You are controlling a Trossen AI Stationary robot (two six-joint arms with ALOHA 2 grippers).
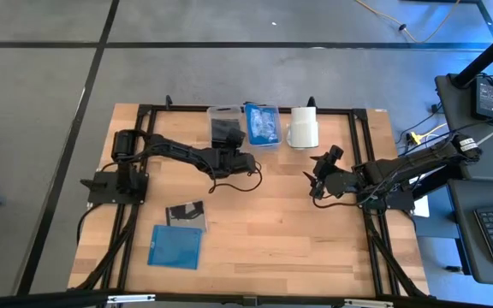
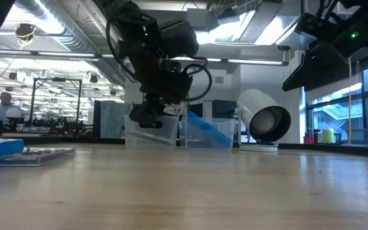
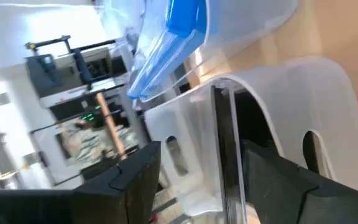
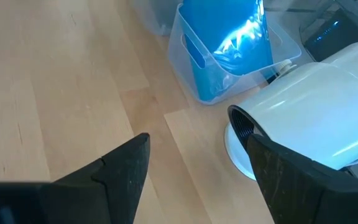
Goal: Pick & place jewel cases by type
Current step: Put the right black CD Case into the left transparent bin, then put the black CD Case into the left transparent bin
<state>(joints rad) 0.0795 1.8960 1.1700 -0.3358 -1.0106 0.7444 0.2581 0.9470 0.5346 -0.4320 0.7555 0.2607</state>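
Blue cases: two stand tilted in the far bin (image 1: 262, 124); one blue jewel case (image 1: 176, 247) lies flat at the near left.
Grey case on table: grey jewel case (image 1: 186, 215) lies just beyond it.
Left gripper (image 1: 229, 141): over the left bin (image 1: 224, 126); only its wrist view shows fingers spread around an upright clear case (image 3: 227, 149), not pinching.
Right gripper (image 1: 314, 180): spread wide, holding nothing, near the white roll (image 1: 303, 127).

Even overhead light is cast on the table (image 1: 272, 239); ceiling strips glare in the low view, arms are silhouetted, the near tabletop is blurred, the left wrist view is washed out
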